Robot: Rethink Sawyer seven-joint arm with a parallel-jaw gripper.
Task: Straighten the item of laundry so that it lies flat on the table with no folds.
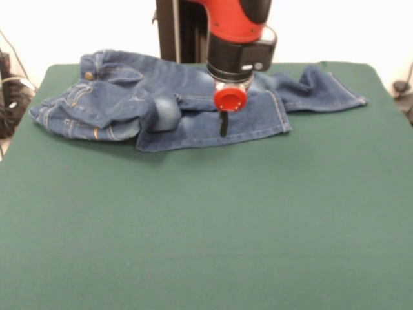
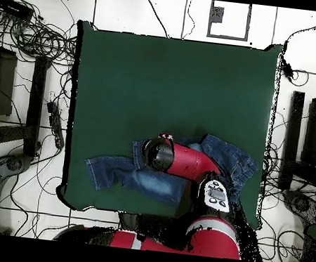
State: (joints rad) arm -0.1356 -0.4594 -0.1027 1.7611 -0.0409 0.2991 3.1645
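The blue denim jeans [image 1: 148, 103] lie at the far side of the green table [image 1: 206, 232]. The waist is bunched and folded over at the left, and the two legs run to the right, one ending at a hem [image 1: 348, 98]. My gripper [image 1: 223, 124] hangs from the red and black arm over the nearer leg. It looks shut, with its tip down at the fabric. In the overhead view the arm's wrist [image 2: 159, 154] covers the gripper and the middle of the jeans [image 2: 134, 176] on the table [image 2: 173, 82].
The robot's pedestal [image 1: 177, 29] stands behind the jeans. Dark gear and cables [image 1: 10, 97] sit off the table's left edge. Several cables [image 2: 37, 38] lie on the floor round the table. The wide near half of the table is bare green cloth.
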